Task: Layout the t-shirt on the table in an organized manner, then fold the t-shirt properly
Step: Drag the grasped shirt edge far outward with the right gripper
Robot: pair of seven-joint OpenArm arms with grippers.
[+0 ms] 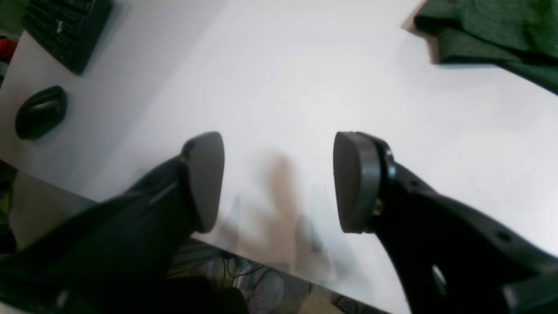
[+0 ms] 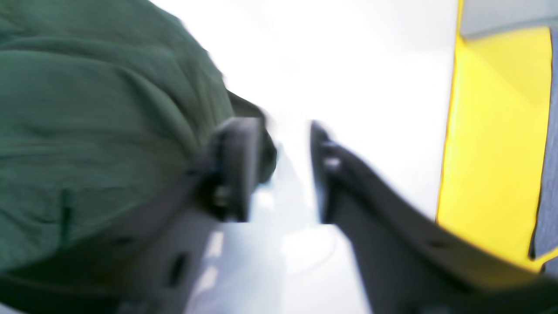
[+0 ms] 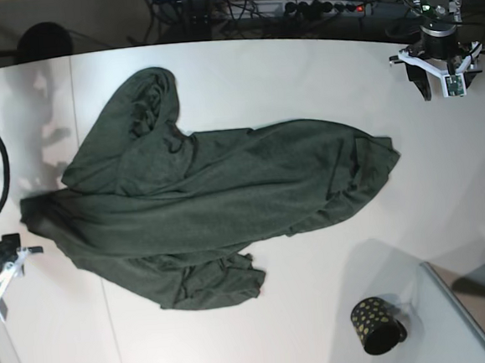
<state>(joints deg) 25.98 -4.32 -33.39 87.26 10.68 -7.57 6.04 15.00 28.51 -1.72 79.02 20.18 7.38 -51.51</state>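
While the large white smooth counter (image 3: 302,84) carries everything, the dark green thin-fabric t-shirt (image 3: 210,201) sprawls rumpled across its middle, long axis running across the base view from the robot's right side to its left, with one lobe bunched up toward the far edge and nothing laid flat yet. By my judgement the right arm is the nearer: the right tool (image 2: 285,170), jaws parted and holding nothing, sits just beside the shirt's edge, cloth filling that wrist view on one side, though blur hides whether a pad touches it. The left tool (image 1: 279,181), also spread wide and empty, hangs over bare counter, the shirt well apart at the upper corner of its view.
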